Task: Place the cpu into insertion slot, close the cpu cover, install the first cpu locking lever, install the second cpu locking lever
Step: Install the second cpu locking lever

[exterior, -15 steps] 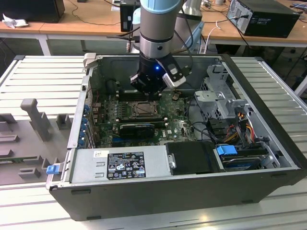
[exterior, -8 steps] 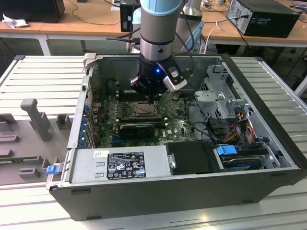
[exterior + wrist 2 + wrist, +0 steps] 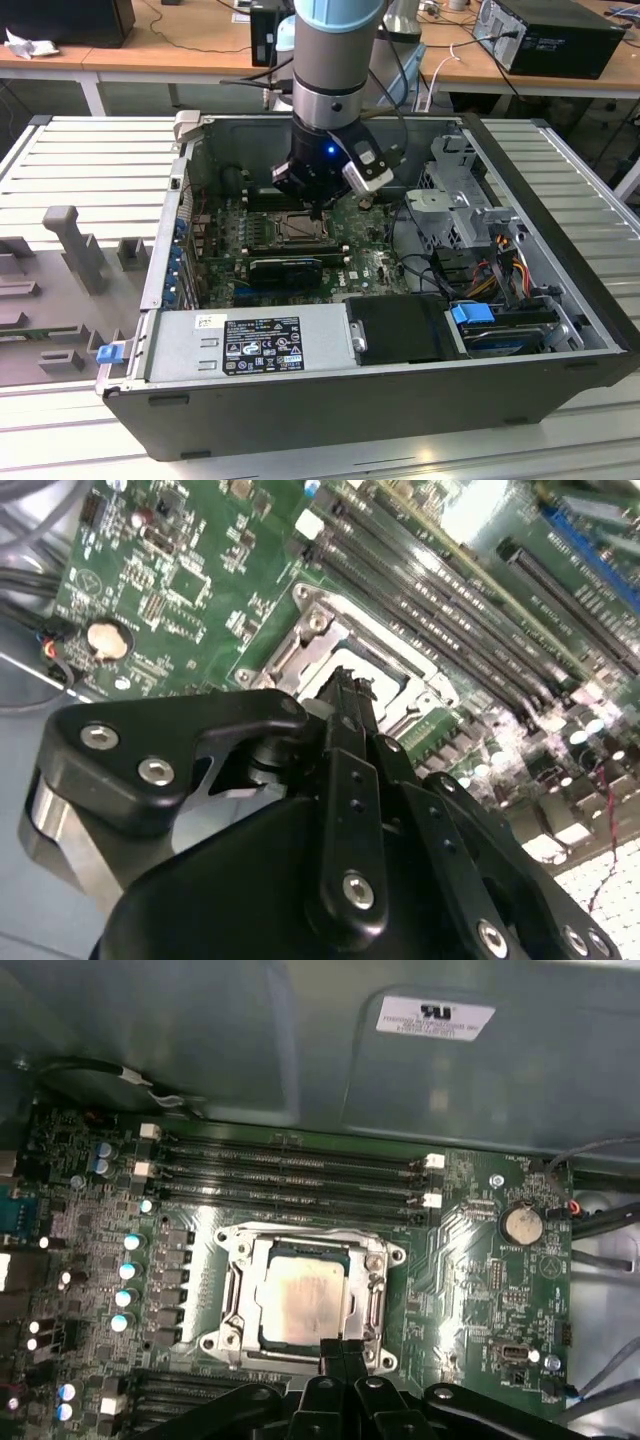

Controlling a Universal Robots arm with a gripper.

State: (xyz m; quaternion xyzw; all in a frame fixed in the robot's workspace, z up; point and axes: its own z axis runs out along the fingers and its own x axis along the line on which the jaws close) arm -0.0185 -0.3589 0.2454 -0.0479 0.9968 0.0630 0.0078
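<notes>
The arm stood over the open computer case point(image 3: 560, 300), and its tool point(image 3: 318, 212) hung just above the insertion slot point(image 3: 296, 229) on the green motherboard point(image 3: 372, 262). In the first wrist view the cpu point(image 3: 303, 1300) lay flat inside the slot, with its pale silvery top visible. The cpu cover point(image 3: 378, 1278) lay down around the chip as a thin metal frame, and the chip showed through its square opening. The tool was at 6 o'clock of the socket in that view, with its two fingers pressed together to a narrow point and nothing between them. In the second wrist view the fingertips point(image 3: 345, 695) touched or nearly touched the socket edge; I could not tell which. The memory slots point(image 3: 290, 1175) ran at 12 o'clock of the socket, and a coin battery point(image 3: 521, 1224) sat at 2 o'clock.

To my judgement, the chip is light, stiff and smooth, and also fragile, because the contacts below it bend easily. It should be held only by its two opposite edges and kept level. The cover is thin springy metal, so I would push it only on its frame. Whether the locking levers were already hooked, I could not see.
</notes>
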